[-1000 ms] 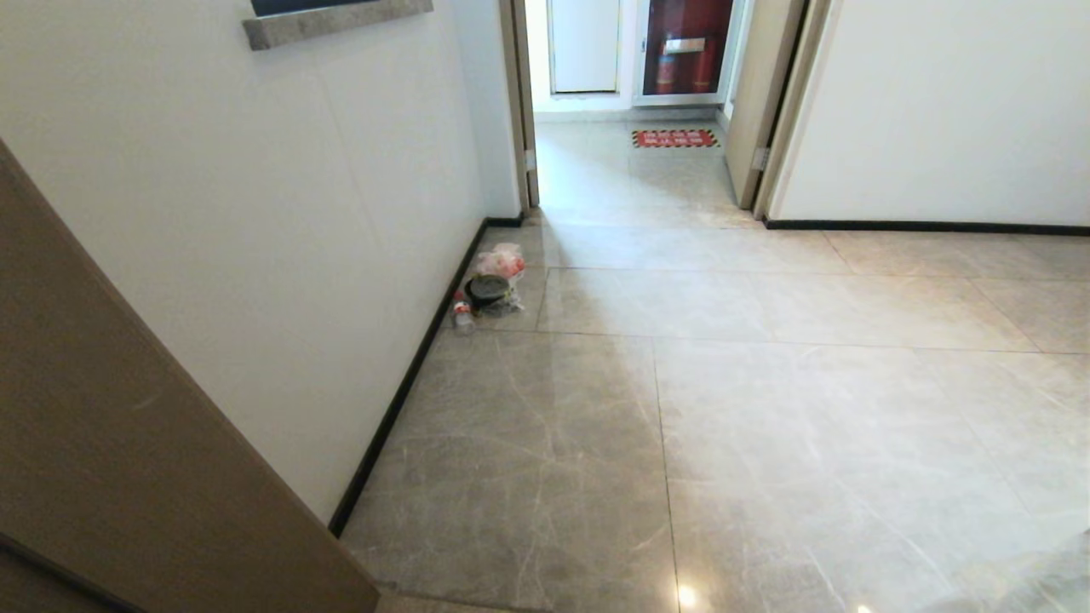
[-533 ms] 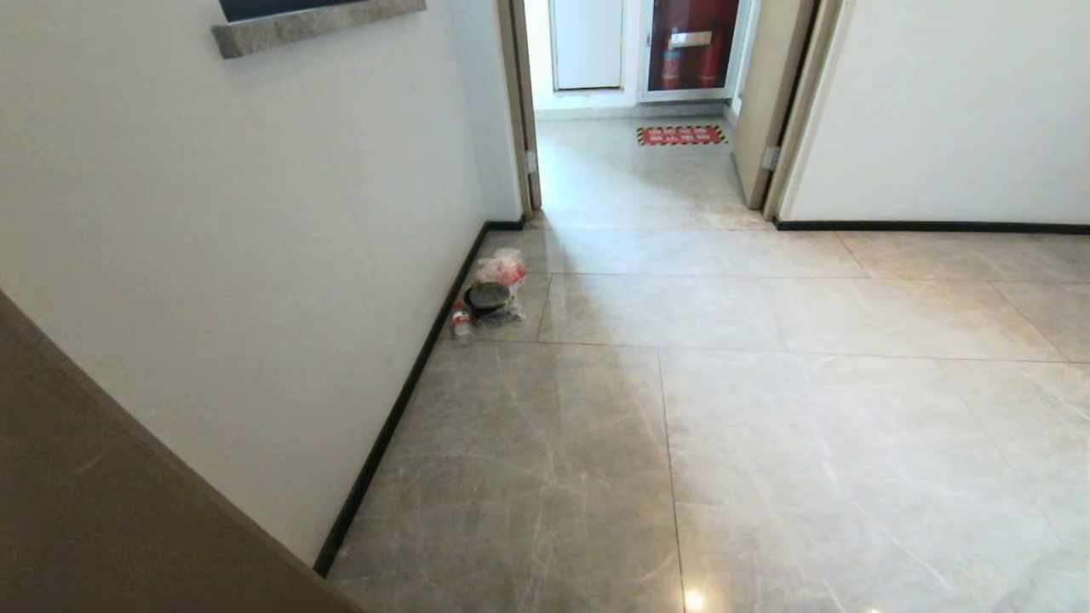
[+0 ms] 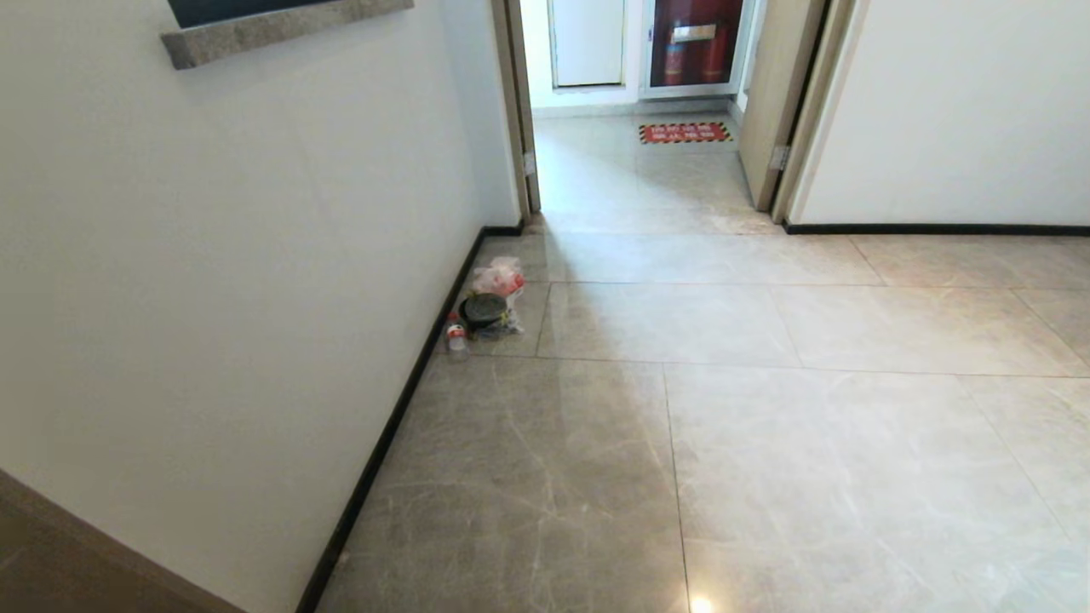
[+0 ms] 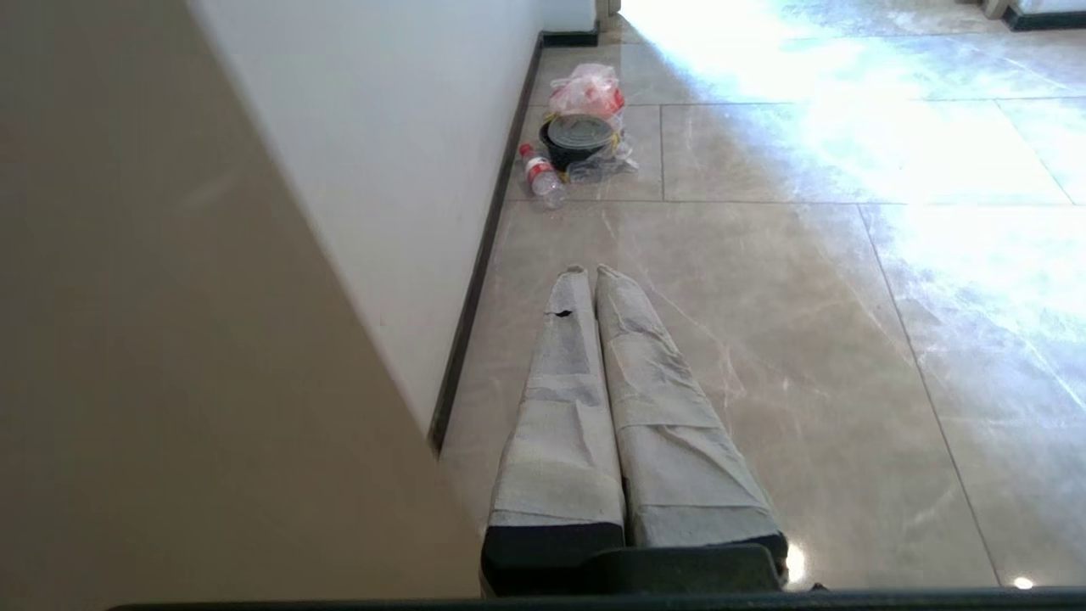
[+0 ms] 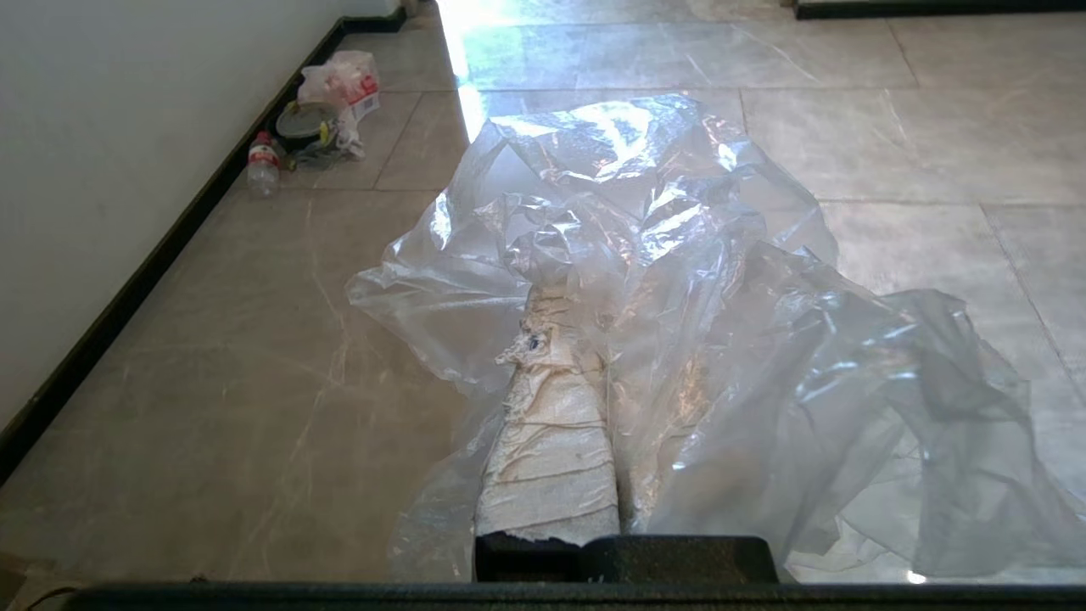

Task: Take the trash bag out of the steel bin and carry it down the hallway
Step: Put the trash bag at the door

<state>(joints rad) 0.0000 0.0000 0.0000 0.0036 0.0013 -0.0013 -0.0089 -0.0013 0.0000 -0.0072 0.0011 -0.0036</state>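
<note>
Bright daylight through doorway (image 3: pixel 630 128); glare on floor tiles (image 3: pixel 766 443); slight blur.

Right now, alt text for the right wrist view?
The right gripper is shut on a clear crinkled trash bag that billows over the beige tiled floor. Farther off, a pink bag, dark bowl and bottle lie beside the white wall.

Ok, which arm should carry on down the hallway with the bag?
Right. The right gripper is shut on the trash bag; the left gripper is shut and holds nothing.
</note>
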